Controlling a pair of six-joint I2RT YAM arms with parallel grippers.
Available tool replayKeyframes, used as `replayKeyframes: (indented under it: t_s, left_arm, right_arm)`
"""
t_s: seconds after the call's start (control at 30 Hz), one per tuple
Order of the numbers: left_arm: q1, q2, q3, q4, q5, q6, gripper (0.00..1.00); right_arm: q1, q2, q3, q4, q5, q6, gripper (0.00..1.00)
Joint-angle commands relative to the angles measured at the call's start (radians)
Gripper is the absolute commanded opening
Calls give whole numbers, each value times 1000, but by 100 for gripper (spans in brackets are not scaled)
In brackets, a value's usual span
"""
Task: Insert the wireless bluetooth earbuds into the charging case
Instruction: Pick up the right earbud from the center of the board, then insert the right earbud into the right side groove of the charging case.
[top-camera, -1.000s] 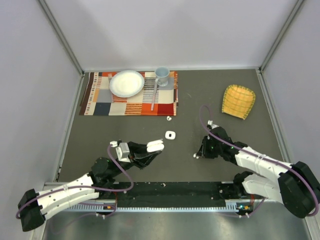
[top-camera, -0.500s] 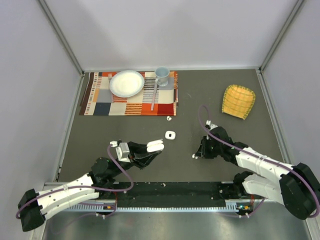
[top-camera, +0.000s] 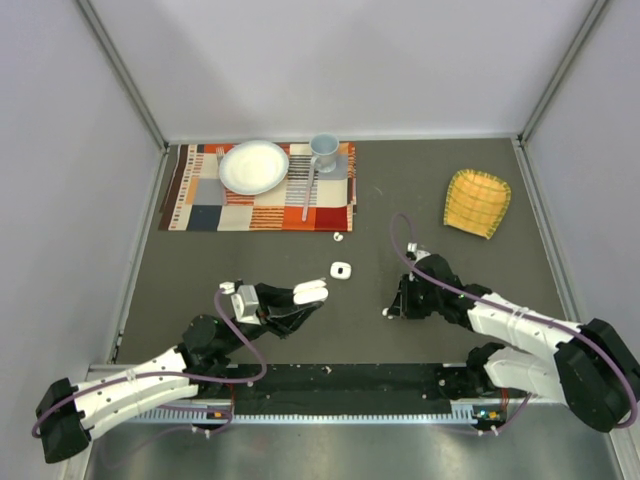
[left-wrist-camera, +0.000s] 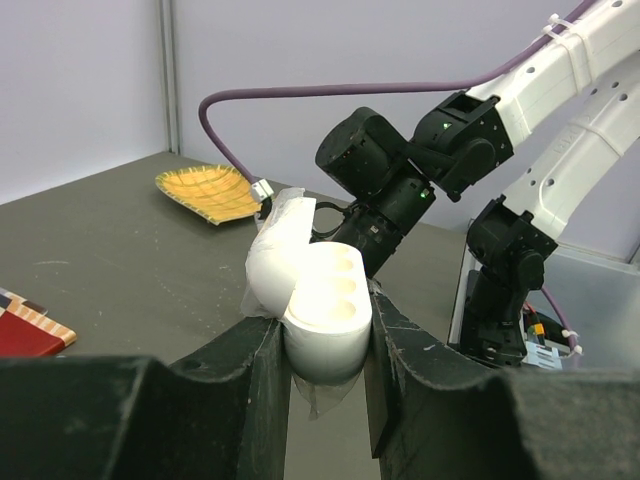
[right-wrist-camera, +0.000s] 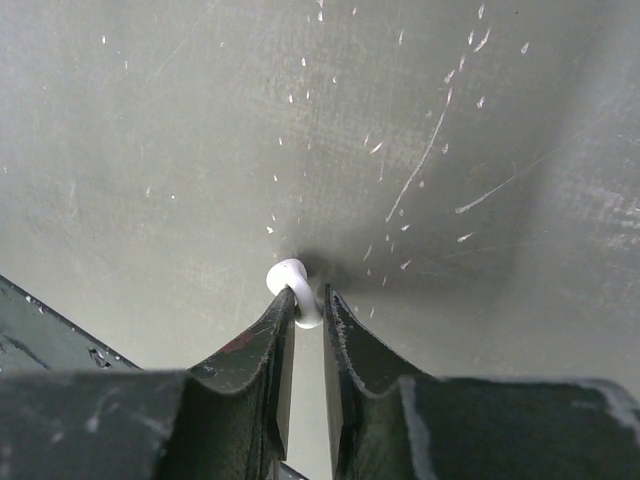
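Observation:
My left gripper (top-camera: 308, 293) is shut on the white charging case (top-camera: 312, 290) and holds it above the table. In the left wrist view the case (left-wrist-camera: 322, 310) sits between my fingers (left-wrist-camera: 262, 370), its lid (left-wrist-camera: 280, 245) hinged open to the left and its round wells facing up. My right gripper (top-camera: 392, 310) is shut on a tiny white earbud (top-camera: 386, 313), just above the grey table. In the right wrist view the earbud (right-wrist-camera: 294, 284) is pinched at the fingertips (right-wrist-camera: 280, 315). Two more small white pieces lie on the table, one (top-camera: 341, 269) ahead of the case and one (top-camera: 338, 237) by the mat.
A patterned placemat (top-camera: 230, 205) lies at the back left with a white plate (top-camera: 253, 166), a blue cup (top-camera: 323, 150) and a spoon (top-camera: 308, 195). A yellow woven dish (top-camera: 477, 201) sits at the back right. Grey walls enclose the table.
My right gripper has moved slightly left toward the case with the earbud in it. My left gripper and the case have not moved.

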Motion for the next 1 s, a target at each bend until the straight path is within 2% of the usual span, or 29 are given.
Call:
replayKeyframes:
  t_s: [0.0, 0.03, 0.07, 0.2, 0.3, 0.43, 0.6, 0.83, 0.97]
  left_arm:
    - [-4, -15, -24, 27, 12, -15, 0]
    - [-4, -16, -24, 29, 11, -13, 0]
    - [-4, -16, -24, 27, 11, -13, 0]
    - [-4, -16, -21, 24, 14, -13, 0]
    - [-4, -18, -21, 20, 18, -15, 0]
    - [-4, -19, -21, 18, 25, -17, 0]
    - [-4, -15, -19, 21, 52, -17, 0]
    - [-4, 5, -12, 27, 107, -4, 0]
    - [-4, 30, -3, 36, 138, 6, 0]
  right_arm:
    - [15, 10, 0, 43, 1, -15, 13]
    - [17, 9, 1, 43, 1, -17, 9]
    - [15, 7, 1, 47, 0, -18, 0]
    - [17, -7, 4, 50, -11, -14, 0]
    - [15, -74, 14, 53, -34, -8, 0]
    - [17, -250, 59, 53, -71, -24, 0]
    - [17, -370, 144, 64, -137, -141, 0]
    - [24, -361, 377, 47, -357, -336, 0]
    - [107, -358, 491, 26, -427, -471, 0]
